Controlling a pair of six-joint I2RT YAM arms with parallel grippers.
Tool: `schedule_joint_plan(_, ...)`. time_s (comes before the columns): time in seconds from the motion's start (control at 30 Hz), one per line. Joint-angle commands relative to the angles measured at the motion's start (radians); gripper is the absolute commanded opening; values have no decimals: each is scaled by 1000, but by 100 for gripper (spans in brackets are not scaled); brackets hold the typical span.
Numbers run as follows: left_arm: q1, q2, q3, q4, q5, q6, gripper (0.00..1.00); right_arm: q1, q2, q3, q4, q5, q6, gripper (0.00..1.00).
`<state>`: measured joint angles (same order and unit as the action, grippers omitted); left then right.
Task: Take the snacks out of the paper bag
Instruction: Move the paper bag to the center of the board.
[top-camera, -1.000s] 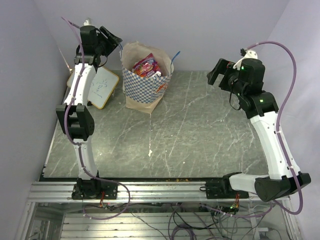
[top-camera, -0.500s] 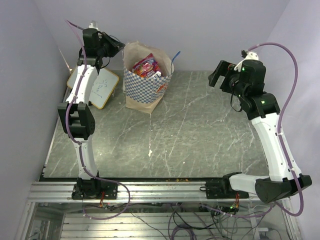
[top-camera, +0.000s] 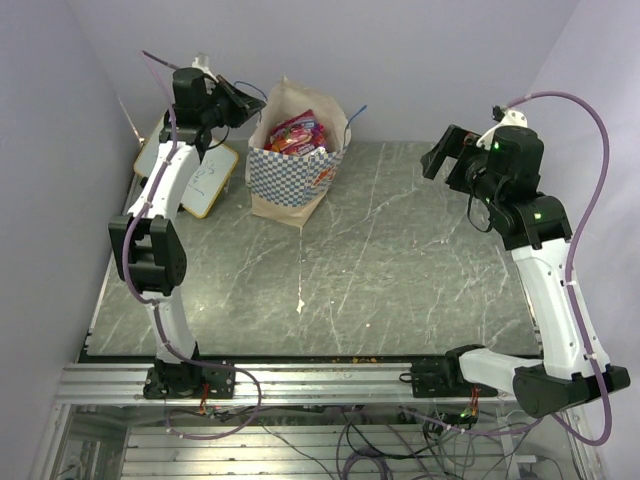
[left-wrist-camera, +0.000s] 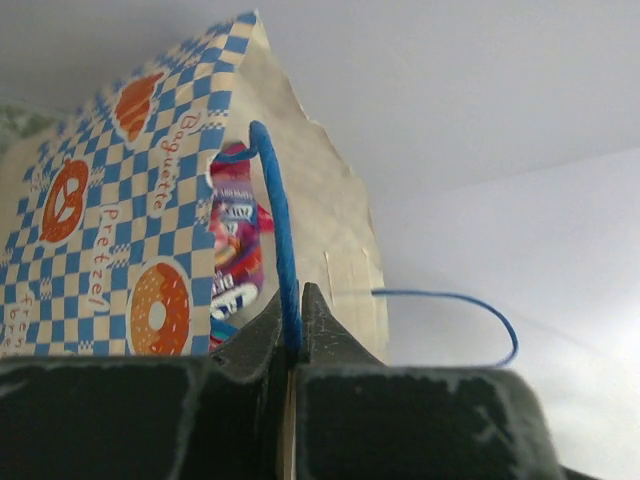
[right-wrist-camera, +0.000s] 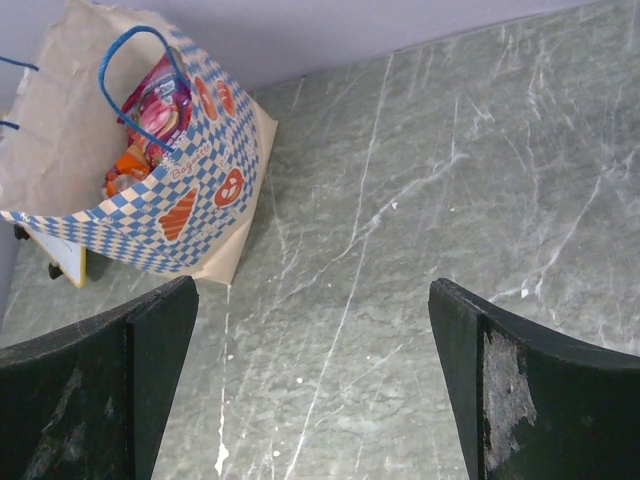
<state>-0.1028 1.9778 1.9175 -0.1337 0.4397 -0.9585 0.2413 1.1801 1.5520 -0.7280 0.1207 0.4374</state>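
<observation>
The paper bag (top-camera: 292, 172) stands upright at the back left of the table, tan with a blue-and-white checkered band (left-wrist-camera: 95, 230) (right-wrist-camera: 190, 195). The snacks (top-camera: 297, 133) fill its open top: a red-pink packet (right-wrist-camera: 158, 102) above an orange one (right-wrist-camera: 128, 168), and the red-pink one shows again in the left wrist view (left-wrist-camera: 237, 240). My left gripper (top-camera: 243, 101) (left-wrist-camera: 293, 305) is shut on the bag's near blue cord handle (left-wrist-camera: 276, 215), which rises from between the tips. The other handle (left-wrist-camera: 455, 300) loops free. My right gripper (top-camera: 441, 154) (right-wrist-camera: 313, 300) hangs open over bare table, well right of the bag.
A wooden-framed whiteboard (top-camera: 207, 178) lies flat left of the bag, its corner peeking from behind the bag (right-wrist-camera: 62, 265). The grey marble tabletop (top-camera: 400, 270) stretches right and forward. Lilac walls close in behind and at both sides.
My left gripper has closed on the blue cord handle and shifted right towards the bag, drawing the bag's rim up a little. The right arm has drifted slightly up and right, still open.
</observation>
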Motion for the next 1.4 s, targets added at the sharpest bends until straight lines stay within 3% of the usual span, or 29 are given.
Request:
schedule_joint_plan(0.0,-48,-124,-71,45,51,-17,7,-4,-5,-7,-38,-30,21,100)
schedule_joint_plan(0.47,-141,-366,-310,-12,9,-28,7,-4,29,2,-128,-234,35,100)
schedule_joint_plan(0.9,-169,-585,-364,-209,-64,-29,7,0,9,-67,-174,-453,127,100)
schedule_joint_plan(1.07,-170,-698,-453,-286,-72,-29,7,13,1,-89,-157,-528,186,100)
schedule_joint_plan(1.37,-170,-869,-555,-516,-69,-14,7,169,78,-98,-87,-455,198,100)
